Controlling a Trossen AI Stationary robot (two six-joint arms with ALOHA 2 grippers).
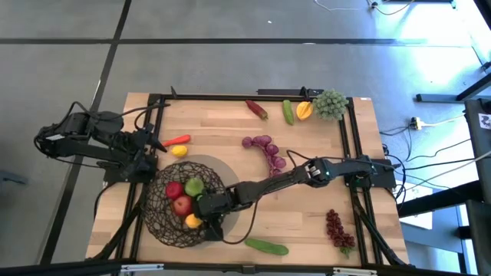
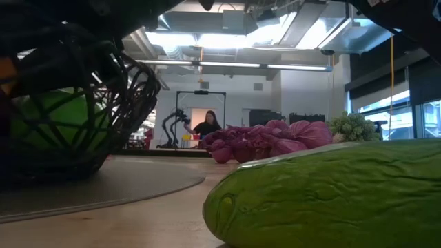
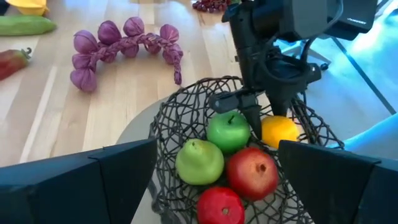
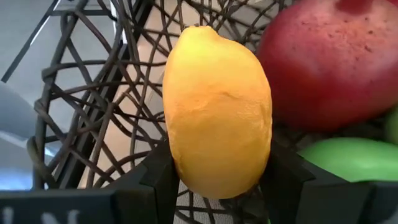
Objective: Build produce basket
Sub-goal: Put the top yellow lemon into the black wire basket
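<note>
Progress near the halfway mark, judged by count alone. Already bedded in the basket at seven o'clock on the bench: a red apple, a speckled red fruit, a green apple and a green pear. Gripped a yellow lemon in the right end effector, fingers narrowed onto its two sides, low against the basket's four o'clock wall and not yet released. Waited with the left end effector just outside the rim at eleven o'clock, fingers spread wide around nothing. Left out on the wood: an orange-red piece and a small yellow fruit at ten o'clock, a red chili, a cucumber, an orange fruit and green broccoli along twelve to one, purple onions at centre, dark-red grapes at five, a second cucumber at six. Looked like a round bowl of dark, open wire mesh, seated on a flat grey mat, fruit showing through the gaps.
</note>
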